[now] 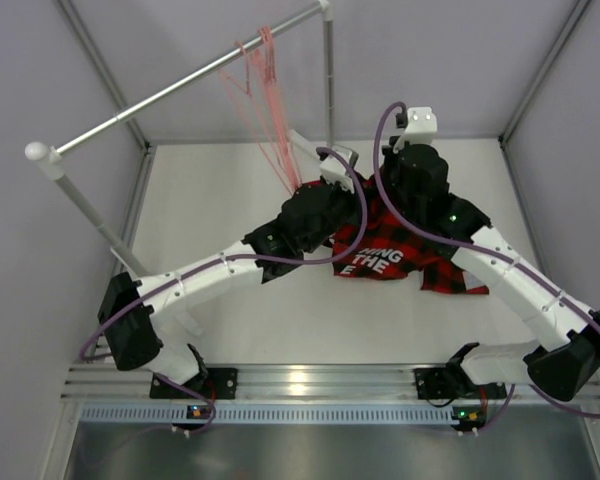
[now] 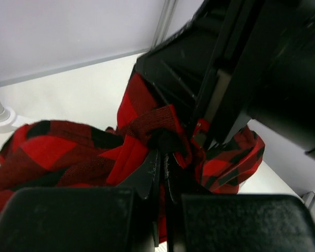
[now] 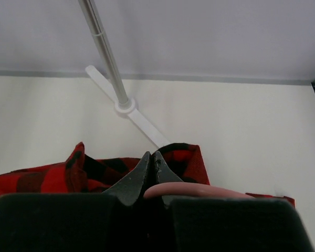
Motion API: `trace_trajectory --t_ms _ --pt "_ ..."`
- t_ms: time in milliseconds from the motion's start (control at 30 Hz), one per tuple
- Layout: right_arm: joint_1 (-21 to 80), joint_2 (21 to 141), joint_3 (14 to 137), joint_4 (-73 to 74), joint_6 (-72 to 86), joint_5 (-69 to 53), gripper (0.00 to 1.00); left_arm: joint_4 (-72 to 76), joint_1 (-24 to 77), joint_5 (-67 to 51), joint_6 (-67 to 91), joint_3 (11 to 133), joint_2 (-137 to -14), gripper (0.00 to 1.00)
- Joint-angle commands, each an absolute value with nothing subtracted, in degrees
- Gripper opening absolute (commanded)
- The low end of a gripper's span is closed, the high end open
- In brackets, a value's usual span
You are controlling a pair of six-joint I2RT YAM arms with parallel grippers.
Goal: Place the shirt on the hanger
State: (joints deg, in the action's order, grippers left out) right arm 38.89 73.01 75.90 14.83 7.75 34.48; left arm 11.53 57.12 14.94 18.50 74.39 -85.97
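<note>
Several pink hangers (image 1: 270, 90) hang on rail (image 1: 180, 90), 11 o'clock of table (image 1: 230, 210). Left tool (image 2: 160, 160), tips pressed together, pinches a fold of shirt (image 1: 430, 265), which hangs crumpled above table ctr, toward 1 o'clock. Right tool (image 3: 152, 165) is shut at shirt's 12 o'clock edge; can't tell if it has cloth. Shirt looks light and limp and will prob. sag. Best hold: collar/shoulders.
</note>
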Motion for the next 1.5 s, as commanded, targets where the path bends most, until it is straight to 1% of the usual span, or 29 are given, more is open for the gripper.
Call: trace_trajectory --t_ms 0,67,133,167,200,233,267,300,333,400,467,500,533,567,600,700,733,767,800,833,867,933,967,1167,1367,1467 --pt "39.99 72.33 79.54 9.14 9.67 31.73 0.03 14.15 58.36 16.96 20.21 73.75 -85.96 0.0" --pt "39.99 71.9 78.58 9.14 9.14 32.43 0.08 17.03 58.45 16.62 21.09 69.29 -84.82 0.0" --pt "39.99 71.55 77.96 9.23 8.79 33.48 0.08 18.98 58.54 16.43 21.62 66.02 -82.81 0.0" --pt "39.99 71.37 77.35 9.23 8.53 33.31 0.04 19.42 58.54 16.35 21.8 64.79 -82.27 0.0" --pt "39.99 71.11 77.17 9.14 8.35 32.44 0.0 19.51 58.54 15.83 21.36 63.3 -81.31 0.05" --pt "39.99 70.93 76.91 9.14 8.26 32.0 0.0 19.34 58.54 14.69 20.57 62.85 -80.78 0.15" --pt "39.99 70.67 76.73 9.23 8.0 31.21 0.0 18.47 58.54 11.98 17.96 62.93 -80.25 0.33" --pt "39.9 70.49 76.55 9.23 7.74 30.68 0.0 16.37 58.54 11.17 17.06 63.45 -79.11 0.59" --pt "39.99 70.05 76.38 9.05 7.56 30.24 0.0 15.13 58.54 10.81 16.09 63.81 -78.41 0.65" --pt "39.99 69.52 75.68 8.27 7.38 29.19 0.0 13.72 58.62 9.68 12.06 64.25 -75.95 0.73" --pt "39.99 68.47 75.06 7.65 7.3 28.13 0.0 11.43 58.54 9.93 7.59 64.95 -74.01 0.84" --pt "39.99 68.21 75.06 7.65 7.12 27.69 0.0 10.47 58.54 11.24 6.08 65.21 -72.0 0.89" --pt "39.99 67.68 75.06 7.73 6.77 27.25 0.0 8.46 58.45 12.56 4.67 65.82 -70.94 0.96" --pt "39.99 67.33 75.15 7.65 6.16 26.46 0.0 7.57 58.45 14.22 2.66 66.09 -69.88 0.98" --pt "39.9 66.63 75.15 7.65 5.8 25.85 0.0 6.69 58.19 17.46 1.51 66.53 -67.96 0.98" --pt "39.99 64.7 75.32 7.65 4.83 22.69 0.0 3.08 55.3 21.17 -1.32 68.81 -65.58 0.98" --pt "39.9 64.08 75.32 7.65 4.92 21.46 0.0 0.99 53.54 18.92 -0.8 69.6 -65.31 0.98" --pt "39.99 63.55 75.32 7.73 5.01 18.92 0.0 0.01 49.09 15.33 -0.53 71.26 -65.3 0.98" --pt "39.9 62.5 75.32 7.65 5.27 17.59 0.0 -2.44 46.69 10.25 -0.53 72.06 -65.65 0.98" --pt "39.9 62.14 75.41 8.17 5.36 16.53 0.0 -3.77 44.76 -0.68 -1.48 72.59 -65.92 0.98" --pt "39.9 61.88 76.02 8.61 5.71 14.61 0.0 -4.82 42.47 -5.84 -2.71 72.68 -65.92 0.98" --pt "39.9 61.61 76.99 10.1 5.89 13.19 0.0 -6.23 42.19 -12.63 -8.31 72.51 -66.0 0.98" --pt "39.9 61.7 77.95 11.76 6.06 12.05 0.0 -7.55 42.19 -17.88 -10.09 72.51 -66.09 0.98" --pt "39.9 61.09 77.96 13.62 5.89 3.44 0.0 -12.82 42.19 -27.75 -17.13 76.11 -71.35 0.98" --pt "39.9 59.24 79.45 16.0 6.15 2.82 0.0 -18.1 42.19 -31.46 -21.35 78.84 -75.4 0.96" --pt "39.9 59.15 80.07 16.08 6.68 0.62 0.0 -18.72 42.19 -33.22 -21.36 79.89 -77.33 0.92"
